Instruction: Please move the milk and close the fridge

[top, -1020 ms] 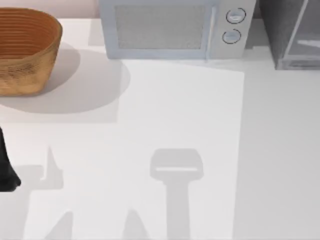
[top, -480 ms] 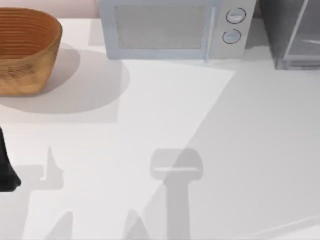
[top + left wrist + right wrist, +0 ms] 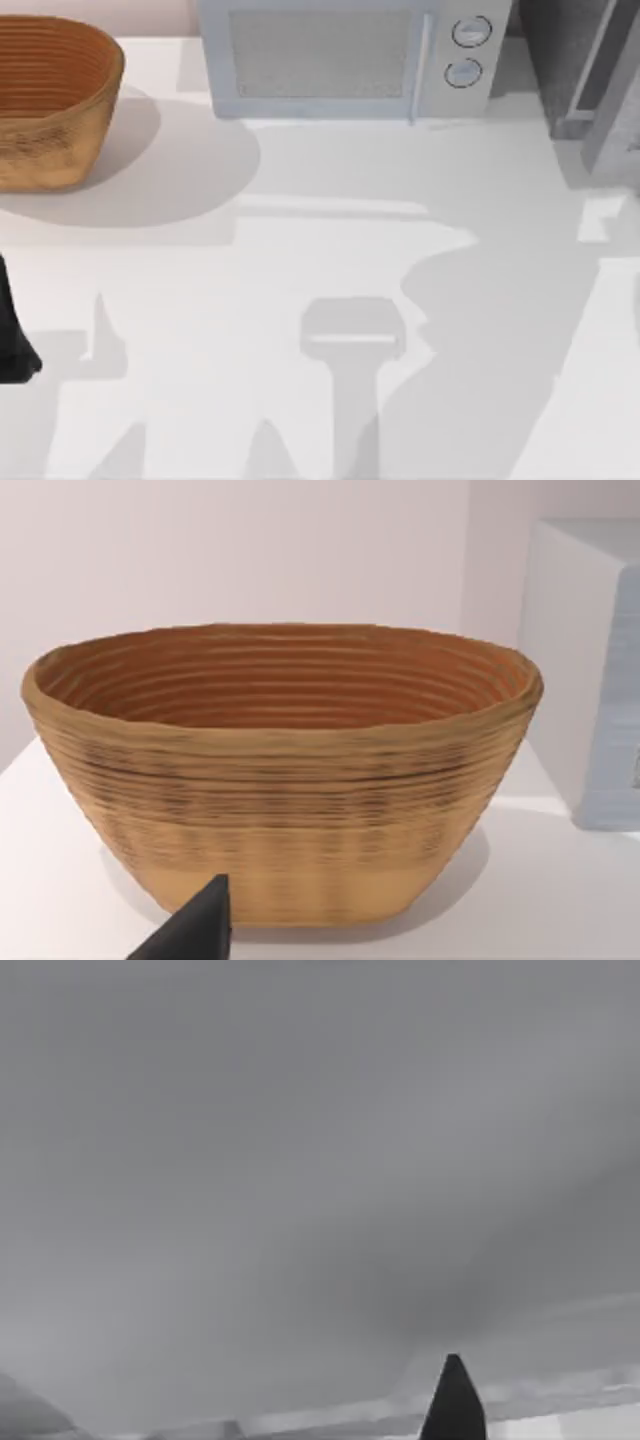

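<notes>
The fridge point(image 3: 556, 62), a grey cabinet with a speckled dark side, stands at the table's back right corner. Its pale-framed door point(image 3: 618, 110) hangs at an angle by the top view's right edge. A flat grey surface point(image 3: 300, 1160) sits very close in the right wrist view, with a dark tip of my right gripper point(image 3: 455, 1405) in front of it. The milk is out of view. My left arm point(image 3: 10, 335) is parked at the table's left edge. A dark tip of my left gripper point(image 3: 200, 930) points at the basket.
A woven brown basket point(image 3: 50, 100) sits at the back left, also close in the left wrist view as basket point(image 3: 280, 770). A white microwave point(image 3: 340, 55) with two round knobs stands at the back centre. Broad shadows lie over the table's point(image 3: 300, 250) right half.
The fridge door has swung, with a grey panel now at the right edge. Shadows have swept across the right half of the table. The left arm has not moved.
</notes>
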